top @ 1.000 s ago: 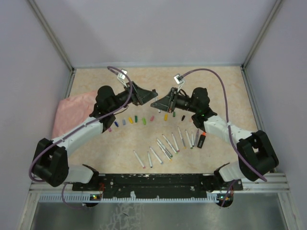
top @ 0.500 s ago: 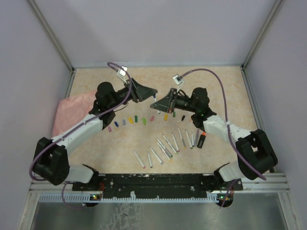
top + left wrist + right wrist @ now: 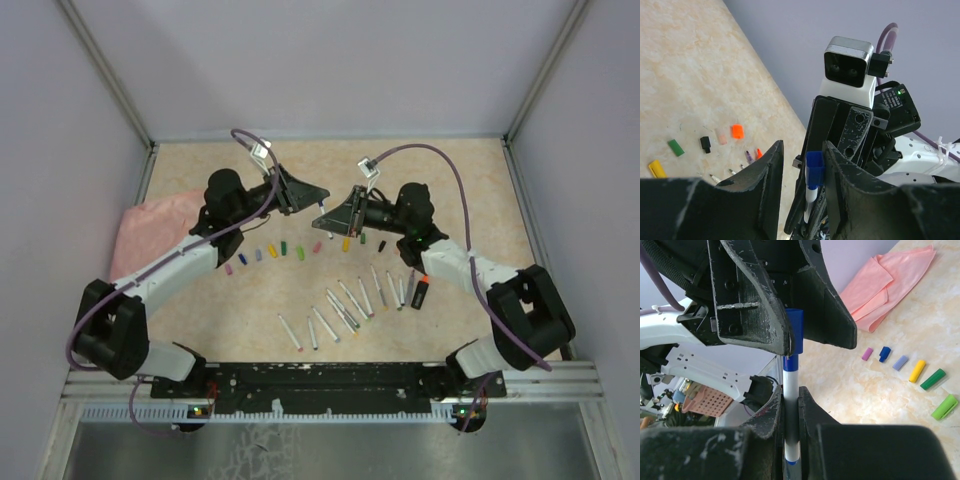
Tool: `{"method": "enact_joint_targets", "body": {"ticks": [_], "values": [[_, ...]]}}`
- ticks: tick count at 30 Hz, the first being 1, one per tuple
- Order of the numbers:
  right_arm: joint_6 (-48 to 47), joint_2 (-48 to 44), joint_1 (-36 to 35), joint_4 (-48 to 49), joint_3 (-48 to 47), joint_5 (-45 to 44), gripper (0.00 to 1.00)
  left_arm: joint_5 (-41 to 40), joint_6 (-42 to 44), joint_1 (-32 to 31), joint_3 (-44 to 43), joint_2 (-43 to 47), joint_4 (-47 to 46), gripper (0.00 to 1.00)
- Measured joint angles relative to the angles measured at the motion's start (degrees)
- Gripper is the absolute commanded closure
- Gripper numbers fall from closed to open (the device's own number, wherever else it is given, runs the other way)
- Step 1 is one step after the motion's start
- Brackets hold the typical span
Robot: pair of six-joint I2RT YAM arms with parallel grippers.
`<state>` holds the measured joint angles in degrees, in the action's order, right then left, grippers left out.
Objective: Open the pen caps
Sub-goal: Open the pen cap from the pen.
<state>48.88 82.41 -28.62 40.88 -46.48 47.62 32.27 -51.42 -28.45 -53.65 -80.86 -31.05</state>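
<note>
Beige tabletop [image 3: 450, 170] bears a pink cloth [image 3: 150, 225] at its left edge, and above its middle the right tool [image 3: 791, 405] pinches a white pen [image 3: 790, 375] whose blue cap [image 3: 814, 169] sits inside the spread left tool [image 3: 802, 150], with other pens [image 3: 345, 305] fanned nearer the bases and loose pen caps [image 3: 283, 248] rowed between.

The cloth [image 3: 150, 235] lies at the table's [image 3: 460, 180] left edge. Right of it the caps [image 3: 272, 249] sit in a row across the middle. Before them the pens [image 3: 345, 308] fan out toward the near edge, the highlighter [image 3: 420, 292] at the fan's right end.
</note>
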Motion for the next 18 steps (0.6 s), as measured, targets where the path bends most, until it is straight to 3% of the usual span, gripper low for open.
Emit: {"method": "enact_joint_targets", "body": {"ticks": [8,11,18], "values": [[0.2,0.3,0.0,-0.4,0.0,0.1,1.0,1.2,-0.8,0.0,-0.5,-0.4,-0.5,0.82],[0.2,0.3,0.0,-0.3,0.0,0.0,1.0,1.6,-1.0,0.0,-0.8,-0.6,-0.6,0.99],[0.1,0.3,0.0,-0.4,0.0,0.0,1.0,1.8,-1.0,0.0,-0.8,-0.8,-0.9,1.0]]}}
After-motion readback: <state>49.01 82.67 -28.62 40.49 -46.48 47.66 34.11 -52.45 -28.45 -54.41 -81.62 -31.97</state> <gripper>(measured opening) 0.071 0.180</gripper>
